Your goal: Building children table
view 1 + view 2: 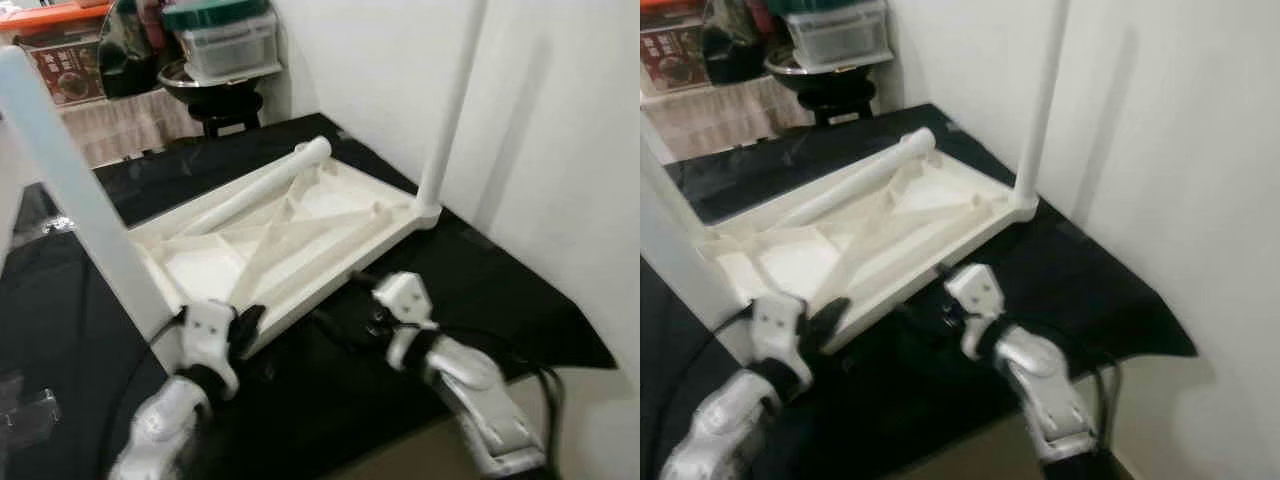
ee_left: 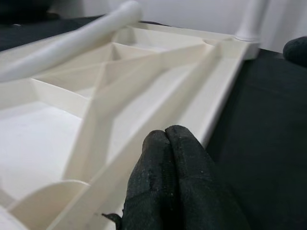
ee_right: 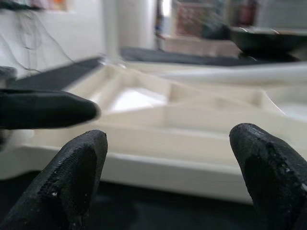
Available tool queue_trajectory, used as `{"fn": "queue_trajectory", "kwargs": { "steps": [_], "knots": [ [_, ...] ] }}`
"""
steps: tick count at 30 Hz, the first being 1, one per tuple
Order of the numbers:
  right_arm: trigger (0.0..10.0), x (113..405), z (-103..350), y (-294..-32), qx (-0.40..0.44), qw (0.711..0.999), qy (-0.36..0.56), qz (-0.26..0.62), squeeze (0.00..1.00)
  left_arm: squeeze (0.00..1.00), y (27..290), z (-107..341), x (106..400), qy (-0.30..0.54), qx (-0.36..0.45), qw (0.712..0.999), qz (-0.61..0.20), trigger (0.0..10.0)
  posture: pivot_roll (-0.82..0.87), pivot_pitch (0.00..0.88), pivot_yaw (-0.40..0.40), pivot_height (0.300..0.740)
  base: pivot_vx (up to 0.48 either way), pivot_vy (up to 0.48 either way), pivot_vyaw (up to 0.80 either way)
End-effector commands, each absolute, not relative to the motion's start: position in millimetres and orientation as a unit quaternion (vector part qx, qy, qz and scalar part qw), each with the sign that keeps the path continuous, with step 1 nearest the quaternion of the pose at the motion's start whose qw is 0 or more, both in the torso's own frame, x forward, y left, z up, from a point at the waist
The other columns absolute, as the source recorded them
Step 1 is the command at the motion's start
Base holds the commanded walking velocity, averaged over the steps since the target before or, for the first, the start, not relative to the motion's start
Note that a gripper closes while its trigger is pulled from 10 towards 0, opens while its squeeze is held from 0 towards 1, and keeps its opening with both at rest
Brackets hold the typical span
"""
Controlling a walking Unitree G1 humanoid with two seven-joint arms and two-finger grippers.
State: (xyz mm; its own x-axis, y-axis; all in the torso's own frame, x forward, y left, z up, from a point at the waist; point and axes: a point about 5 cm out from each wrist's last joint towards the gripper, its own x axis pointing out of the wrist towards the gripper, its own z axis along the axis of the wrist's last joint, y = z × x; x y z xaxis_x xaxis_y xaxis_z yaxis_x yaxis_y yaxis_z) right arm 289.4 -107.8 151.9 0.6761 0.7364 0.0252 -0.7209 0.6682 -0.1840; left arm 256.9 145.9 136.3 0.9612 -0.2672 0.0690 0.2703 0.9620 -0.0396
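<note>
1. I see my left gripper (image 2: 165,143) with its fingers pressed together, tips at the near long edge of the tabletop (image 1: 300,225), close to its near corner.
2. My right gripper (image 3: 168,158) has its fingers spread apart with nothing between them, just off that same near edge, further along it from the left gripper.
3. The tabletop is cream plastic, lying upside down on a black cloth (image 1: 480,290) with its ribbed underside facing up.
4. One white leg (image 1: 452,110) stands upright in the tabletop's far corner beside the wall; another standing leg (image 1: 75,190) rises at the corner near my left gripper.
5. A loose leg (image 1: 255,190) lies flat along the tabletop's far long edge.
6. Beyond the tabletop: a dark bowl (image 1: 205,85) with a clear box (image 1: 228,45) on it.
</note>
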Motion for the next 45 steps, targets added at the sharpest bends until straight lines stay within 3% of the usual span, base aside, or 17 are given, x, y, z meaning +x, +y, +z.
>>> {"fn": "queue_trajectory", "kwargs": {
  "steps": [1,5,16,25,32,34,37,40,42,44,45],
  "knots": [
    [10.0,286.7,151.1,-108.3,-0.081,0.907,-0.05,0.411,0.0,0.0,155.7,131.6,254.9,-0.025,-0.02,0.993,-0.112,10.0,-0.01,0.116,0.039,0.74,0.0,0.0,0.8],
    [10.0,285.7,151.1,-107.3,-0.083,0.904,-0.05,0.417,0.0,0.0,159.2,133.6,256.7,-0.032,-0.016,0.994,-0.101,10.0,-0.01,0.116,0.039,0.74,0.0,0.0,0.8],
    [10.0,280.1,155.2,-101.8,-0.091,0.885,-0.054,0.454,0.0,0.0,204.9,145.7,267.4,-0.054,0.026,0.998,0.001,10.0,-0.01,0.123,0.036,0.74,0.0,0.0,0.8],
    [10.0,289.9,169.1,-104.3,-0.134,0.872,-0.059,0.467,0.0,0.0,212.0,147.6,270.7,-0.057,0.037,0.997,0.02,10.0,-0.01,0.129,0.036,0.74,0.0,0.0,0.8],
    [10.0,298.9,175.9,-113.0,-0.194,0.858,-0.043,0.474,0.0,0.0,208.1,146.3,270.4,-0.055,0.032,0.998,0.014,10.0,-0.01,0.132,0.035,0.74,0.0,0.0,0.8],
    [10.0,299.2,182.1,-123.8,-0.24,0.825,-0.017,0.511,0.0,0.0,188.6,144.4,269.4,-0.052,0.009,0.998,-0.039,10.0,0.0,0.134,0.035,0.74,0.0,0.0,0.0],
    [10.0,302.0,193.4,-140.6,-0.263,0.805,0.008,0.531,0.0,0.0,169.7,143.6,266.1,-0.05,-0.008,0.995,-0.087,10.0,-0.01,0.137,0.034,0.74,0.0,0.0,0.0],
    [10.0,303.5,198.3,-147.9,-0.269,0.8,0.016,0.535,0.0,0.0,163.8,143.6,264.5,-0.049,-0.012,0.993,-0.103,10.0,-0.01,0.138,0.033,0.74,0.0,0.0,0.0],
    [10.0,303.0,201.8,-157.3,-0.281,0.787,0.034,0.549,0.0,0.0,157.4,144.1,262.1,-0.049,-0.015,0.991,-0.124,10.0,-0.01,0.139,0.031,0.74,0.0,0.0,0.0],
    [10.0,297.2,204.7,-173.8,-0.301,0.751,0.077,0.583,0.0,0.0,148.5,146.1,256.5,-0.049,-0.023,0.985,-0.163,10.0,0.0,0.142,0.028,0.74,0.0,0.0,0.0],
    [10.0,297.2,204.7,-173.8,-0.301,0.751,0.077,0.583,0.0,0.0,148.5,146.1,256.5,-0.049,-0.023,0.985,-0.163,10.0,0.0,0.142,0.028,0.74,0.0,0.0,0.0]
  ]
}}
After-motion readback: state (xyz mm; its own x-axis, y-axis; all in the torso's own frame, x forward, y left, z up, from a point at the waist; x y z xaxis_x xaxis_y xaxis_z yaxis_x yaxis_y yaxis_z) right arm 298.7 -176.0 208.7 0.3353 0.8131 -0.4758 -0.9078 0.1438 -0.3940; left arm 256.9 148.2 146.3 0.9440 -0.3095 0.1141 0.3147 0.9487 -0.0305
